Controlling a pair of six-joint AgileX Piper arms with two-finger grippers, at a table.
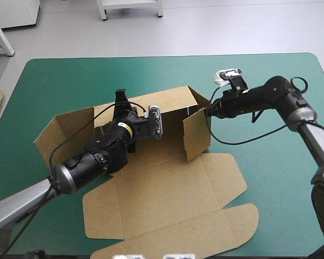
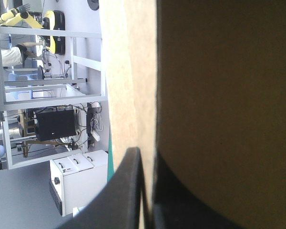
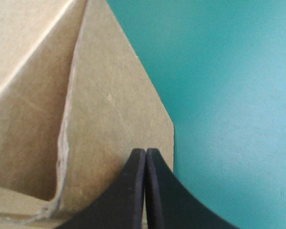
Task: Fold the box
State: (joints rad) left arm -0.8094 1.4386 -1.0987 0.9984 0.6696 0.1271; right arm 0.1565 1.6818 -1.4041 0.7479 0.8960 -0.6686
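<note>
At the near edge of the teal-green cover [image 1: 281,178], the brown box [image 1: 151,178] has its lid [image 1: 173,221] lying flat, tuck flap toward us. Further in, mid-table, the walls are up. The left gripper [image 2: 144,160] reaches over the floor and hovers near the far wall [image 1: 167,100] at its top edge, no board between its black fingers. Out right, the right gripper [image 3: 146,152], fingers pressed together, noses against the standing end flap [image 1: 197,135]. Light, stiff board, I'd say: springy at creases, dented if crushed. Best taken by thin free edges, close to a score line.
</note>
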